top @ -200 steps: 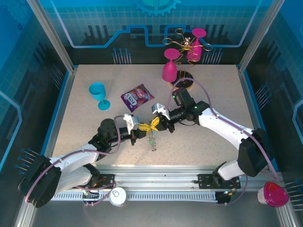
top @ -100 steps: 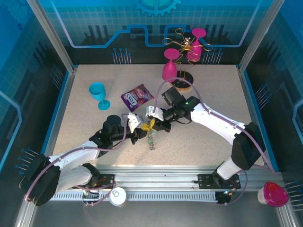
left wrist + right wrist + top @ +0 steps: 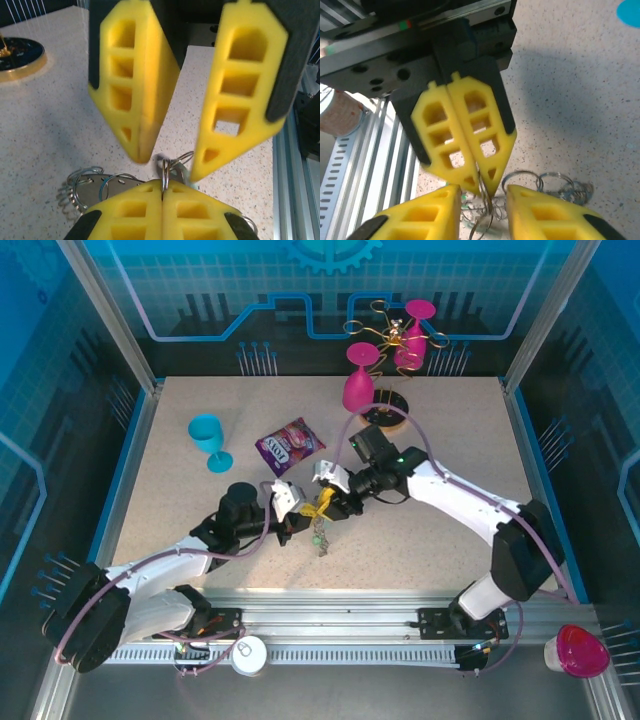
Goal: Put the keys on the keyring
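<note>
L gripper (image 3: 162, 192) clenched on keyring (image 3: 92, 189), long axis twd near edge; R gripper (image 3: 482, 192) released.

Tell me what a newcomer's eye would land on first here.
First, yellow-fingered grippers nose to nose at the middle of the table: the left gripper shut on a wire loop of the keyring, the right gripper open just opposite. Then the colour: two pink goblets at the gold wire rack by the far edge, and a blue goblet on the left with a purple snack packet to its right.

bare table (image 3: 410, 540) near right, snack packet (image 3: 290, 446), blue goblet (image 3: 208, 438) beyond left gripper (image 3: 300, 523)
</note>
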Robot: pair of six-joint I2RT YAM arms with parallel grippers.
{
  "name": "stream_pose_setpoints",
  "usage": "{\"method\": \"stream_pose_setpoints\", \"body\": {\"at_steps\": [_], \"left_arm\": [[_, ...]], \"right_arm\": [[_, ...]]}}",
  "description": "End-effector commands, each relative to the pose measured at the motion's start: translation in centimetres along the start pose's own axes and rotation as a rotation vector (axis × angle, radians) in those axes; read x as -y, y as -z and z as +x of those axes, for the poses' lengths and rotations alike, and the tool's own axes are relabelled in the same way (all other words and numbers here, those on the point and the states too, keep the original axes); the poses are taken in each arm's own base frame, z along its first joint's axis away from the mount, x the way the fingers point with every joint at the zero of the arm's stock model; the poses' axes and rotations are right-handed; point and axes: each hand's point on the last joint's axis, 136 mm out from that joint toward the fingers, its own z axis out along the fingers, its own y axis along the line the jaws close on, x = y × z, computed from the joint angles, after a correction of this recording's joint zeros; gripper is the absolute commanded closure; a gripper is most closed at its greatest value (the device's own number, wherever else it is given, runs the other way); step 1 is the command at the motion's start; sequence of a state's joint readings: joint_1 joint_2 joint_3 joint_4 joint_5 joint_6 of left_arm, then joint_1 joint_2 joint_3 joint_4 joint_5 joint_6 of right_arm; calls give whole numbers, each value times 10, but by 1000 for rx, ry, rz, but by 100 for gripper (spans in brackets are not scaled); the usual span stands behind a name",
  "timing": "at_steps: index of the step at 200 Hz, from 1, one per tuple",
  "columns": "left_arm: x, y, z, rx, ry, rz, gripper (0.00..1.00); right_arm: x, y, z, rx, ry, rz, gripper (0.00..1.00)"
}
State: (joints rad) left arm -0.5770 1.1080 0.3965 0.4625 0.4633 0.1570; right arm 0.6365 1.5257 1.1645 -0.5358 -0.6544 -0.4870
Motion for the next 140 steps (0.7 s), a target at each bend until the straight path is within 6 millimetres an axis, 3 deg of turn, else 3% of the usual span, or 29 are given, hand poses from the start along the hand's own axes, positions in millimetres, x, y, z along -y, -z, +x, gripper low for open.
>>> {"method": "stream_pose_setpoints", "body": {"at_steps": [1, 41, 87, 140], "left_arm": [[3, 6, -17, 101, -50, -1, 100], [5, 7, -16, 138, -46, 5, 100], [-1, 5, -14, 150, -20, -20, 100], [-2, 5, -14, 169, -4, -29, 100]], "right_arm": [[1, 22, -23, 196, -42, -12, 69], [7, 13, -7, 201, -61, 0, 70], [-3, -2, 6, 167, -64, -66, 65], [-1, -11, 8, 144, -49, -59, 66]]}}
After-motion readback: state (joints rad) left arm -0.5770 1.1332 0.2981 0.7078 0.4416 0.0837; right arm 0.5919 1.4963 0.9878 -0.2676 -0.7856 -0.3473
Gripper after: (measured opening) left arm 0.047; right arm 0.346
